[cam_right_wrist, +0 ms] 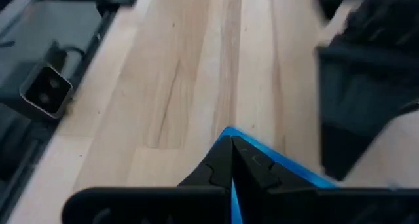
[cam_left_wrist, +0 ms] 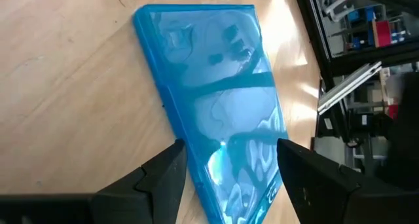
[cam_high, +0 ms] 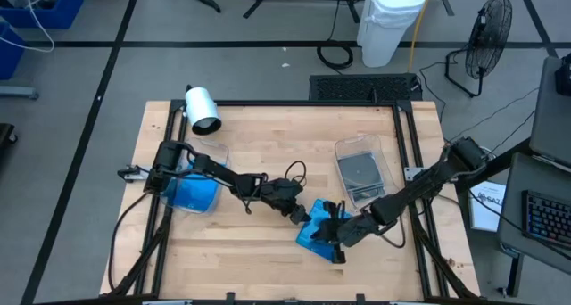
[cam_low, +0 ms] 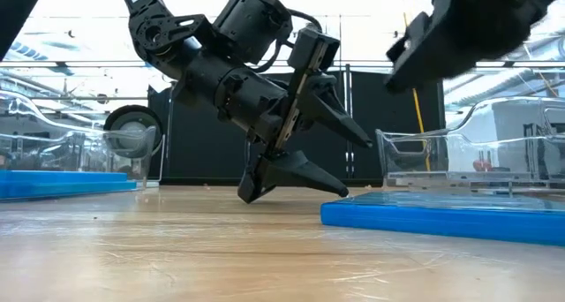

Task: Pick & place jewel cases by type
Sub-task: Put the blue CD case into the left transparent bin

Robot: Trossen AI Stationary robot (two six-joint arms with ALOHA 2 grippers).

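A bright blue jewel case (cam_high: 314,240) lies flat on the wooden table, toward the near edge and right of centre (cam_low: 441,215). My left gripper (cam_high: 301,213) comes in low from the left, open. In its wrist view (cam_left_wrist: 229,152) its two fingers stand at either side of the case (cam_left_wrist: 216,80), at the end nearest them. My right gripper (cam_high: 333,233) is shut and hovers over the case's right part. Its wrist view (cam_right_wrist: 230,140) shows a corner of the case (cam_right_wrist: 275,155) past the tips. In the low view it is a blur high above the case (cam_low: 415,55). My left gripper has its open fingers (cam_left_wrist: 167,175) beside the two long edges of the blue case's end nearest them (cam_left_wrist: 216,178), coming slanting down from the table's left. The case lies flat on the table. I cannot tell whether either finger touches it.
A clear tub (cam_high: 192,191) holding blue cases stands at the left. A second clear tub (cam_high: 361,167) with dark cases stands right of centre, toward the far edge. A white cylinder (cam_high: 203,109) sits at the far-left edge. Bare wood lies between the tubs and along the near edge.
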